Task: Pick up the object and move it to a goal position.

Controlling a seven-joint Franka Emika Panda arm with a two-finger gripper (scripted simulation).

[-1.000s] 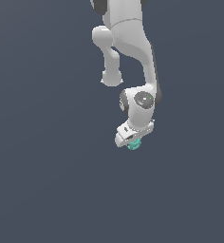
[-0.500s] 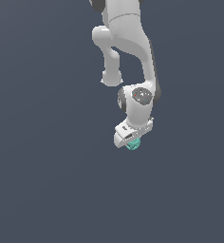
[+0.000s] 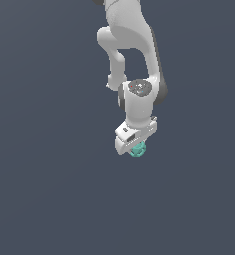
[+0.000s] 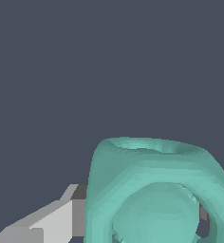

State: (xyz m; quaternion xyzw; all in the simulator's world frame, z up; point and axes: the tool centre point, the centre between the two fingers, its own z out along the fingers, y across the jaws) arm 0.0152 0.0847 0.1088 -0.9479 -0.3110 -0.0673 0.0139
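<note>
- The arm (image 3: 132, 55) reaches down out of the exterior view's upper part, and its white end effector (image 3: 136, 146) points toward the plain dark surface (image 3: 45, 189).
- The end effector appears closed on the teal-green object (image 3: 138, 149). In the wrist view one grey finger (image 4: 61, 216) presses against the side of the object (image 4: 152, 190), and a sliver of the other shows at the opposite side.
- The object sits right at the fingertips, filling the space between them, its round hollow facing the wrist camera.
- No goal marker shows in either view, so where to carry it cannot be told.
- Whether the object is off the surface is unclear, as no shadow or gap is visible.
- For a clean carry I would keep the squeeze constant, hold the wrist's orientation fixed, and travel smoothly without jerks. The lump's rounded, hollowed faces probably give the pads little flat contact, so it could twist.
</note>
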